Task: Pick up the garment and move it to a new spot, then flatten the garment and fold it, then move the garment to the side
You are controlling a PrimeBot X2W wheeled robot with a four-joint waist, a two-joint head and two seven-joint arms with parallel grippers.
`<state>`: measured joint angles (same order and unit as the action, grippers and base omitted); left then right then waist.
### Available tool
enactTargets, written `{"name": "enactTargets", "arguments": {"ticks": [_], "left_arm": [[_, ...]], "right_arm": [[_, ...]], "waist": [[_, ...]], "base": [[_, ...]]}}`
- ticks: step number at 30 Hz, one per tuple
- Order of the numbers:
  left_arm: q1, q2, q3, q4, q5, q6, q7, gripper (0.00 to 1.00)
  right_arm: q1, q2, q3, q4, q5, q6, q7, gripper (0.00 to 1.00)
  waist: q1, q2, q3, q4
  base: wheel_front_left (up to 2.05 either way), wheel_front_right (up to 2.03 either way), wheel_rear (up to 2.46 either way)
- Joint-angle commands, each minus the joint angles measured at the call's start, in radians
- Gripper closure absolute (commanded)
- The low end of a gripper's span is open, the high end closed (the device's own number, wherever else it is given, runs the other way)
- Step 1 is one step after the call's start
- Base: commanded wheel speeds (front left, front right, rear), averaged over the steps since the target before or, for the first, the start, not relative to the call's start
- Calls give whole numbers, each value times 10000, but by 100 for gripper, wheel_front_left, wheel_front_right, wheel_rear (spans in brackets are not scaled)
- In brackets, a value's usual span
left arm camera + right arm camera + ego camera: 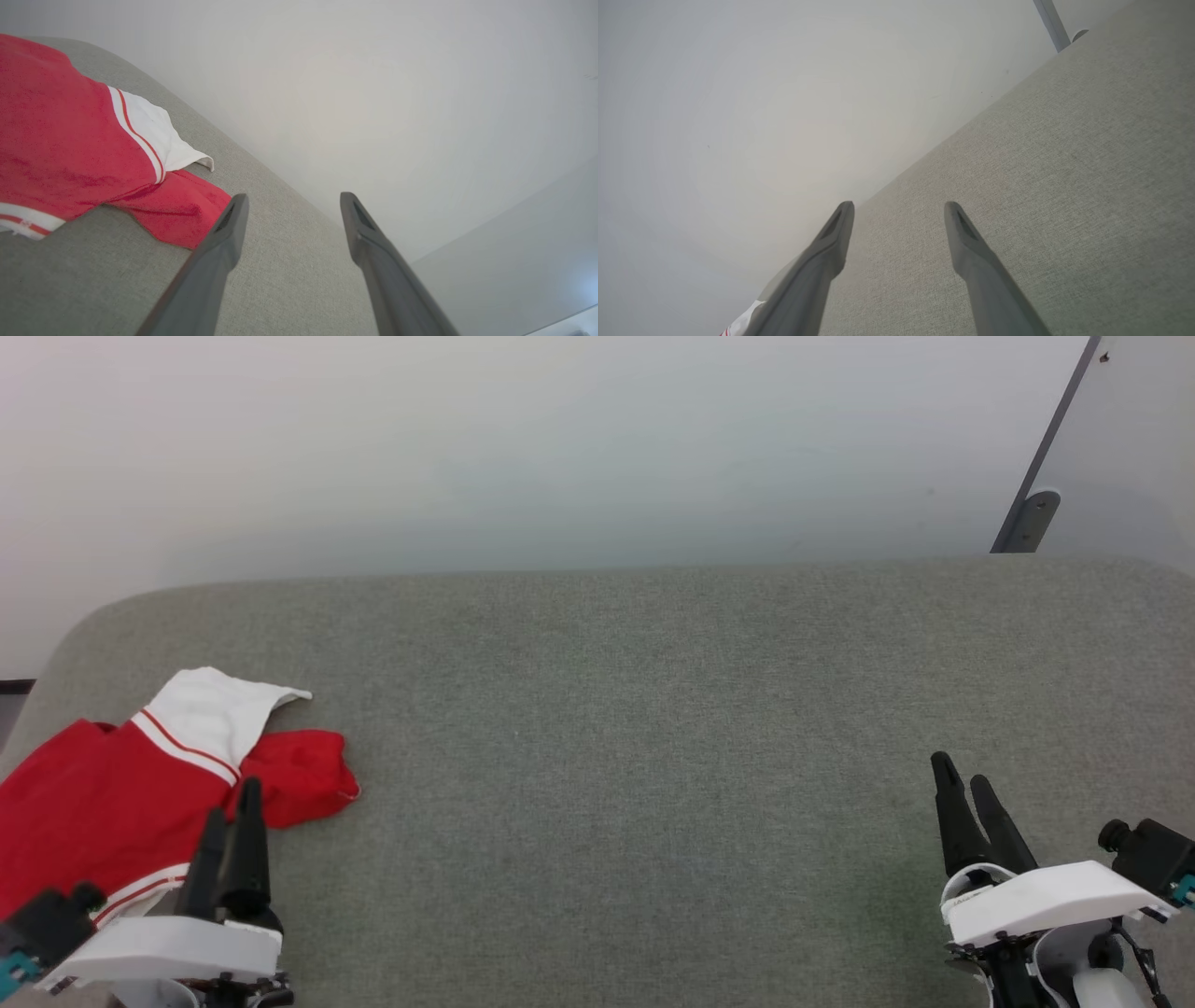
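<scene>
garment [112,793]: crumpled at left edge of grey fabric table [653,709], partly cut off by frame | left gripper [233,801]: fingers wide apart, empty, just beside garment, contact unclear | right gripper [961,772]: fingers apart, empty, over near-right corner

One garment [84,803], two tools [233,800] [961,769]

L end effector [232,799], R end effector [960,769]: white shells [1046,896], blk fingers [954,821].

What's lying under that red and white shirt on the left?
The garment rests crumpled on the grey fabric surface. Whether anything else lies beneath its folds cannot be seen.
</scene>
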<state>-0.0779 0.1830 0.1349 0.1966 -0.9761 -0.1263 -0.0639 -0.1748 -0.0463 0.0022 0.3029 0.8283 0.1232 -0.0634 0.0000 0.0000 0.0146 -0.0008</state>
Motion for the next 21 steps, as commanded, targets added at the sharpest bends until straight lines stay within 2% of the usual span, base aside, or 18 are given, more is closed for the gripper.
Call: {"name": "enactTargets", "arguments": {"ticks": [1,10,21], "left_arm": [[-181,170,50,-229,540,-33,-110,0],[-86,350,25,-429,2134,-37,-394,0],[33,535,-2,-832,3521,-40,-716,0]], "right_arm": [[-295,-37,40,-111,-573,48,-122,0],[-393,-40,93,-190,-2364,57,-410,0],[-523,-43,74,-264,-3990,67,-729,0]], "waist": [[0,0,18,1],[0,0,92,-3],[0,0,167,-34]], "base": [[0,0,0],[0,0,0],[0,0,0]]}}
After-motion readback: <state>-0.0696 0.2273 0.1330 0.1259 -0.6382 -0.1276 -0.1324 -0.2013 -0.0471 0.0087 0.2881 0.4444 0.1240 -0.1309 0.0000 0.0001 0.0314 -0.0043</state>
